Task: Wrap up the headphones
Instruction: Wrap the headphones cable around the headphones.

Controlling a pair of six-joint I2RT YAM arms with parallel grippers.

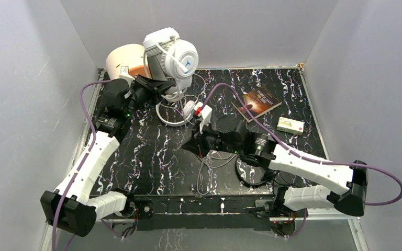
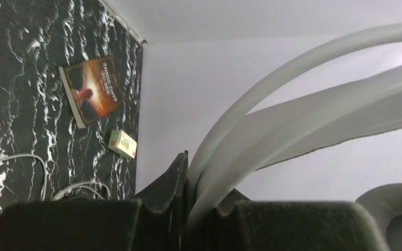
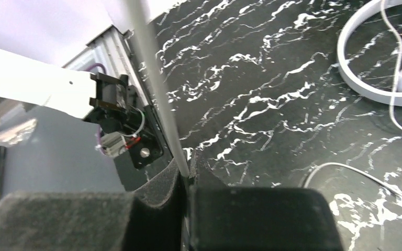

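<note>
left gripper (image 2: 187, 175) clamps big white headphones' (image 1: 180, 60) arched headband; right gripper (image 3: 188, 178) pinches cord (image 3: 152, 78).

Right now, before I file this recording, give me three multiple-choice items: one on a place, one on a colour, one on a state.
1. Where does the book lie? A) right half of the table, far side B) near left corner C) dead centre
2. What colour is the raised over-ear pair? A) black B) white C) red
3. The right fingers are: A) wide open B) shut on a thin cord C) shut on the book
Answers: 1 A, beside the small box. 2 B, the left fingers clamp its white headband. 3 B, the cord runs out between them.
</note>
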